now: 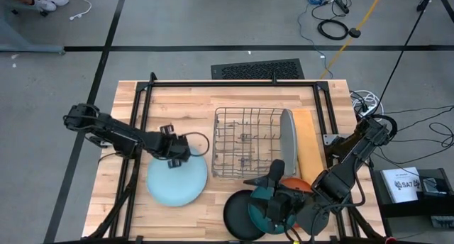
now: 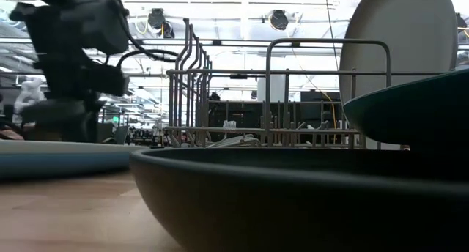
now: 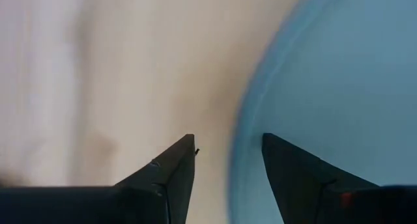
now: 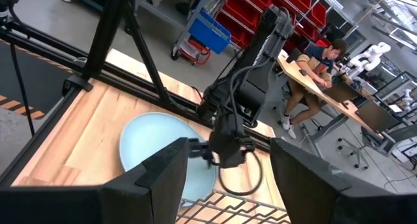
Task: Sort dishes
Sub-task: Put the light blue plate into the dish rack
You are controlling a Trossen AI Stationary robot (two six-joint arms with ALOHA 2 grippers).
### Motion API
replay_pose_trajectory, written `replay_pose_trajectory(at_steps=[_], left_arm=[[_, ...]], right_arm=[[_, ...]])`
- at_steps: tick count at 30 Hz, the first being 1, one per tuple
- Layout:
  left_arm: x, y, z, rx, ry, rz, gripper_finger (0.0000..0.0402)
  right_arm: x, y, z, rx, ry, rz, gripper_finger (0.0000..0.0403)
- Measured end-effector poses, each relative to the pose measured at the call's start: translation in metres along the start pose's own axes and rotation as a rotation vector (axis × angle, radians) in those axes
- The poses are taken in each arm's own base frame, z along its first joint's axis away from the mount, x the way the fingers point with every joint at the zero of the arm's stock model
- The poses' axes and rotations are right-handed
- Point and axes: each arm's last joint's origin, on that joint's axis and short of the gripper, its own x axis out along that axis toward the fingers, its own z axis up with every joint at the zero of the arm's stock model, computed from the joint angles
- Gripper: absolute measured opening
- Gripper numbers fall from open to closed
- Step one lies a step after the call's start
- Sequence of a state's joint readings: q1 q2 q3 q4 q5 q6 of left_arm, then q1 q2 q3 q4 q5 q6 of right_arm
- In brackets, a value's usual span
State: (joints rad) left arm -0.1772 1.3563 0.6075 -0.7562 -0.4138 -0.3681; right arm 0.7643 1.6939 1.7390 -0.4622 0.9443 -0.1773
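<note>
A pale blue plate point(image 1: 177, 181) lies flat at the near left of the table. My left gripper point(image 1: 172, 161) points down at the plate's far rim point(image 3: 242, 120), open, with one finger over the wood and one over the plate. I cannot tell whether it touches. A grey plate point(image 1: 287, 136) stands on edge in the wire rack point(image 1: 245, 148). At the near edge a dark teal plate point(image 1: 264, 207) overlaps a black plate point(image 1: 237, 217), and an orange plate point(image 1: 294, 185) shows behind them. My right gripper point(image 1: 264, 174) hangs open high above these plates.
The black frame's bars point(image 1: 142, 116) run along the table's left, far and right sides. A tan board point(image 1: 306, 141) lies to the right of the rack. Bare wood point(image 1: 177, 109) shows between the rack and the left bar. A person point(image 4: 319, 58) sits at a desk beyond the table.
</note>
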Motion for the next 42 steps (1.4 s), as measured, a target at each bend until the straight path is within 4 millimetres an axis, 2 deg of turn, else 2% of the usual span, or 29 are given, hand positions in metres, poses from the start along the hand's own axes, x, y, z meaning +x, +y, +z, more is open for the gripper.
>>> replay_pose_trajectory(at_steps=[4,7,10,13,17,21,24,30,36,42], left_arm=[[0.003,0.011,0.001,-0.085,-0.001,0.128,0.017],[-0.007,0.014,0.008,-0.092,0.0,0.125,0.0146],[-0.029,0.016,0.02,-0.069,-0.013,0.08,0.0122],[-0.06,0.018,0.031,-0.079,-0.069,0.002,0.0107],[-0.098,0.011,0.036,-0.12,-0.159,-0.284,0.0109],[-0.113,-0.013,0.022,-0.097,-0.159,-0.415,0.0131],[-0.117,-0.038,0.009,-0.081,-0.114,-0.493,0.0159],[-0.126,-0.091,-0.006,-0.056,-0.137,-0.607,0.0211],[-0.108,-0.127,-0.017,-0.028,-0.058,-0.557,0.0219],[-0.091,-0.151,-0.022,0.007,0.009,-0.547,0.0219]], right_arm=[[0.0,0.0,0.0,0.003,0.001,0.0,0.021],[0.0,0.0,0.0,0.01,0.003,0.003,0.021],[0.0,0.0,-0.002,0.001,0.011,0.006,0.021],[0.0,0.001,-0.003,-0.002,0.021,0.007,0.021],[0.0,0.001,-0.005,-0.007,0.032,0.009,0.021],[-0.001,0.002,-0.005,-0.017,0.037,0.012,0.021],[-0.001,0.002,-0.007,-0.029,0.044,0.013,0.021],[-0.001,0.002,-0.008,-0.039,0.057,0.015,0.021],[-0.001,0.002,-0.008,-0.037,0.056,0.014,0.021],[-0.001,0.002,-0.007,-0.026,0.049,0.013,0.021]])
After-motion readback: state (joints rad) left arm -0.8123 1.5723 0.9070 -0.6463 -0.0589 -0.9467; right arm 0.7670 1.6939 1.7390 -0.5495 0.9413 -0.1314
